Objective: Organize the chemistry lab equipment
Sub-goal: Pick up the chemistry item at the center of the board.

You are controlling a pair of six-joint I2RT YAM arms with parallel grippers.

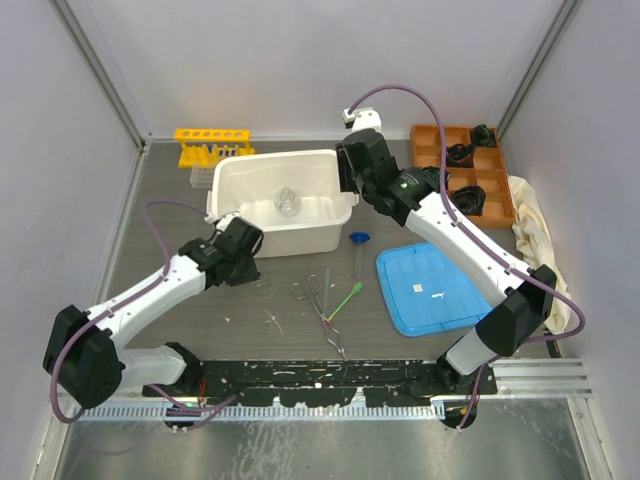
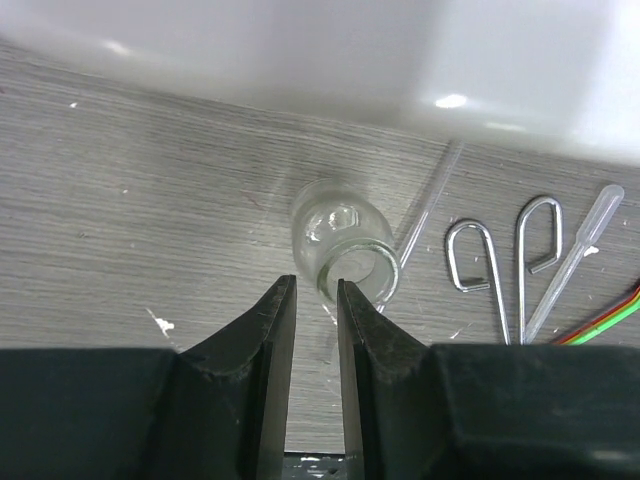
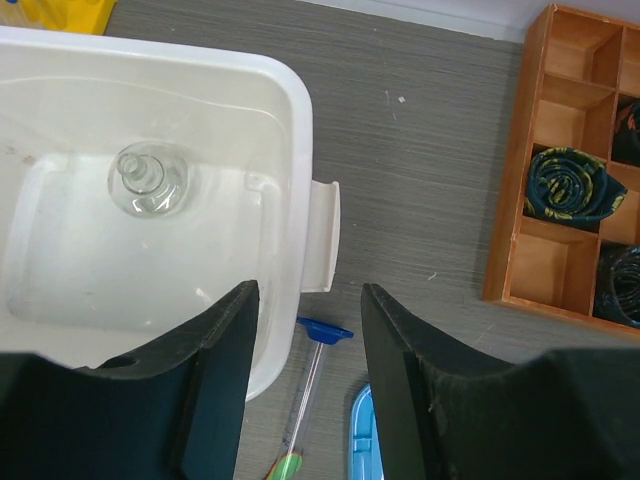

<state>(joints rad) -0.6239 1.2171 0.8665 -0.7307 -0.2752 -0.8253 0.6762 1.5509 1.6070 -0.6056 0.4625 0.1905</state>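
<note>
My left gripper, barely open and empty, sits at the flask's mouth, just near of the tub. My right gripper, half open and empty, hangs over its right rim.

1. L arm: runs low from its base at near left, fwd and to the right, wrist bent down.
2. L gripper: fingers nearly parallel w/ just a thin slit btwn them, nothing in the slit.
3. R arm: stretched diagonally from near right up to far centre, elbow raised.
4. R gripper: pointing more fwd than down, fingers well apart, nothing btwn them.
</note>
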